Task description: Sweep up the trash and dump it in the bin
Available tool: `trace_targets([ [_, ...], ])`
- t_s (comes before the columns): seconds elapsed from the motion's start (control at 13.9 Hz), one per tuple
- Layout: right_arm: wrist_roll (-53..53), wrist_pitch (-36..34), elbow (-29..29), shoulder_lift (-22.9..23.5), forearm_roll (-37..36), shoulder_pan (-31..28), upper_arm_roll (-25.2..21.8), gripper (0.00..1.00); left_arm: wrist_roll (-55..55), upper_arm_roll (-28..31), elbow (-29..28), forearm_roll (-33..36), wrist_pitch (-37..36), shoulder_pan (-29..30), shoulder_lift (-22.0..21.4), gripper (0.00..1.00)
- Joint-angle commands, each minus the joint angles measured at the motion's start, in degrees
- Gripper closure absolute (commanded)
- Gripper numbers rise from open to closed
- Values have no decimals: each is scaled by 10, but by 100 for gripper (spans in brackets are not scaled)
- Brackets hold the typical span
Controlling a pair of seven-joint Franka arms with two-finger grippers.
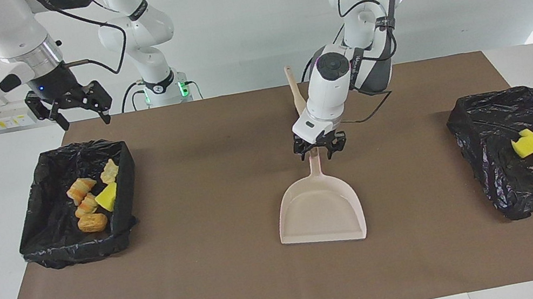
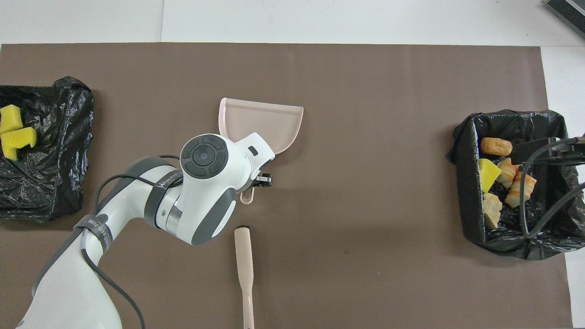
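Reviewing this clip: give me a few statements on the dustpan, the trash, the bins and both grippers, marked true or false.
1. The dustpan lies flat on the mat, empty. True.
2. The left gripper is shut on the dustpan's handle. False: it is over the handle with its fingers spread.
3. Trash lies loose on the mat. False: the rolls and yellow chunks are all in the two black-lined bins.
4. The right gripper is open and holds nothing. True.
5. The brush lies inside the dustpan. False: it lies on the mat, nearer to the robots than the dustpan.
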Motion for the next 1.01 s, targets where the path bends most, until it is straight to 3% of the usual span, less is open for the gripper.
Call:
trace_targets([
  [0.0,-15,4,-13,-12,1,-1,0,0,12,7,-2,-8,-35,35,-38,0],
  [0.22,-15,4,-13,-12,1,-1,0,0,27,7,3,-8,-59,94,-73,0],
  [0.65,-15,4,-13,-12,1,-1,0,0,185,10,17,-10,-232,208,-151,0],
  [0.94,-15,4,-13,-12,1,-1,0,0,203,12,106,-10,-358,253,-154,0],
])
